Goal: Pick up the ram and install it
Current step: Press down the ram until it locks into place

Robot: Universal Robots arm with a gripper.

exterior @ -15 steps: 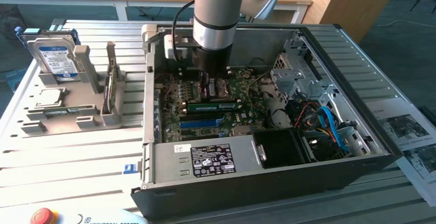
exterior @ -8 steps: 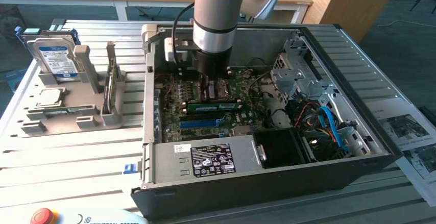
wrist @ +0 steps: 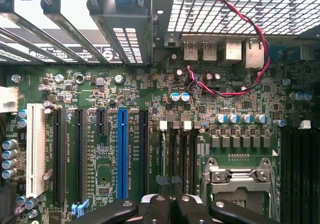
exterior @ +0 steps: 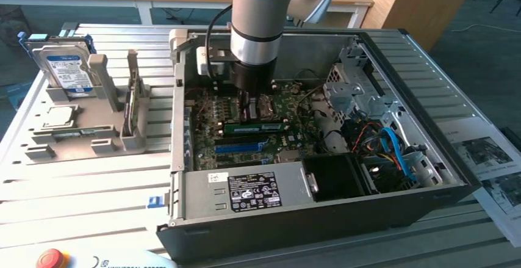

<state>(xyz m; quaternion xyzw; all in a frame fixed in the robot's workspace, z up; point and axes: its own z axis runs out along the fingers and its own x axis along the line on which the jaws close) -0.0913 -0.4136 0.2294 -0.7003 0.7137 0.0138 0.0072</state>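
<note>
Ram (exterior: pixel 254 125), label unreadable, sits on motherboard (exterior: pixel 281 106) below closed gripper (exterior: pixel 253 104).

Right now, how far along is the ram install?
Done: the ram is inside the computer case, lying along the motherboard's slots. In hand: the shut gripper stands right over it; it does not grip the stick. Left: full seating in the slot, which these views do not settle.

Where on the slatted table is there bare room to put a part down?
Bare slats lie in front of the grey parts holder, beside the open computer case. Paper sheets cover the table on the exterior view's right. Inside the case is crowded: cables, drive cage.
</note>
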